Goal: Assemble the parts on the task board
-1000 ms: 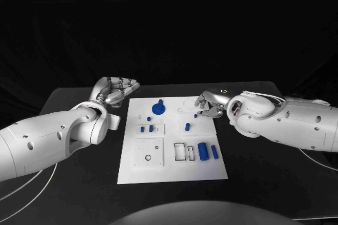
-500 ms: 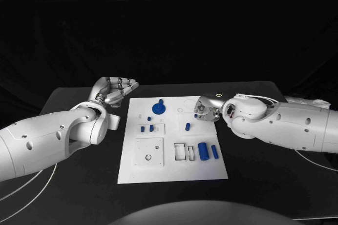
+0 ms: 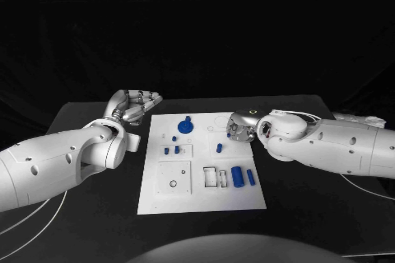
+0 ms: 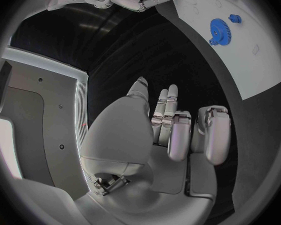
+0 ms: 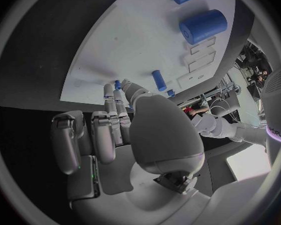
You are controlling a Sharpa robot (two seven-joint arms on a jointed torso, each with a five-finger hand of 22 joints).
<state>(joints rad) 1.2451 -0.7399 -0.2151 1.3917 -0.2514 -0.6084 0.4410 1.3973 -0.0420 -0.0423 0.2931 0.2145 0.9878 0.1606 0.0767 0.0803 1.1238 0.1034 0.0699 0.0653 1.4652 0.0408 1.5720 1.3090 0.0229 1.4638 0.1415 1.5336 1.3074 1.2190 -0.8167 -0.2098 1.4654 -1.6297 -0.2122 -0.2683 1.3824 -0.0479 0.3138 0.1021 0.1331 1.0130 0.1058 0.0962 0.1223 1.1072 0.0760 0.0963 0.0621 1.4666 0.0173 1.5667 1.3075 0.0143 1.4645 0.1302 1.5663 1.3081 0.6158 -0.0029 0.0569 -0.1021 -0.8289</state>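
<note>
The task board (image 3: 201, 177) is a white rectangular plate lying flat in the middle of the head view on the black surface (image 3: 82, 117), its long side running away from the camera. Near its upper edge sits a blue gear (image 3: 186, 126) with a small blue knob just above it. Below the gear, on the left half of the board, a few small blue pegs (image 3: 170, 150) stand on and near a narrow rectangular plate, and one more blue peg (image 3: 220, 148) stands near the centre. At the lower left of the board is a square panel with a small ring-shaped hole (image 3: 173, 185); to its right are narrow rectangular slots (image 3: 216, 177), then a thick blue cylinder (image 3: 238, 177) and a slimmer blue cylinder (image 3: 250, 178) lying side by side, just apart. The left hand (image 3: 134, 106) hangs at the upper left, off the board's left edge and above the bare surface — its fingers are curled inward and nothing is in them, which the left wrist view (image 4: 172, 130) confirms. The right hand (image 3: 240, 128) is at the board's upper right edge, over the white plate, fingers bent down toward it; in the right wrist view (image 5: 109, 130) its fingers are drawn in together with no part between them, the fingertips close to a small blue peg without plainly touching it.
</note>
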